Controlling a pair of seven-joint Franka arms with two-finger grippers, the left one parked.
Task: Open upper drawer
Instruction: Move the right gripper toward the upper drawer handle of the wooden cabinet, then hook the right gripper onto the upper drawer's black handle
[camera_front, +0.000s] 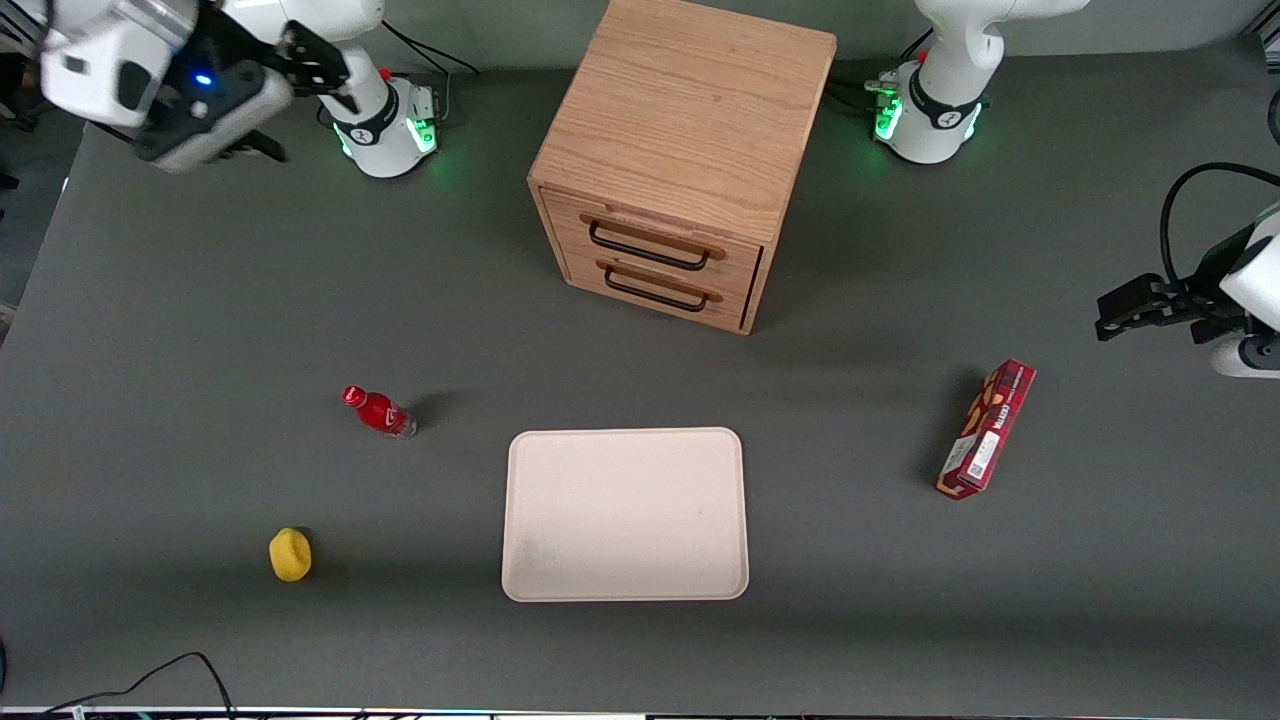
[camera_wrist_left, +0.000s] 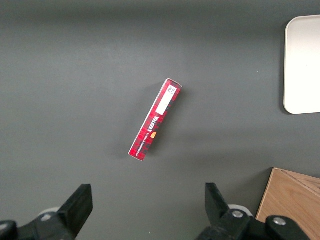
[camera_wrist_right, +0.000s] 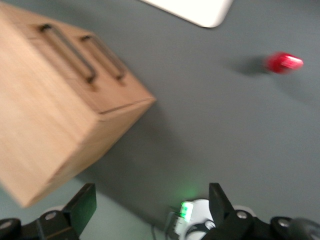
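The wooden cabinet (camera_front: 690, 120) stands at the back middle of the table. Its upper drawer (camera_front: 655, 235) is shut flush, with a black wire handle (camera_front: 648, 250) across its front. The lower drawer (camera_front: 650, 285) is also shut. My right gripper (camera_front: 285, 105) hangs high above the table near its own base (camera_front: 385, 130), far from the cabinet toward the working arm's end. It is open and empty. In the right wrist view the gripper (camera_wrist_right: 151, 207) is spread wide, and the cabinet (camera_wrist_right: 55, 125) shows with both handles.
A white tray (camera_front: 625, 515) lies in front of the cabinet, nearer the front camera. A red bottle (camera_front: 378, 411) and a yellow object (camera_front: 290, 555) lie toward the working arm's end. A red box (camera_front: 987, 428) lies toward the parked arm's end.
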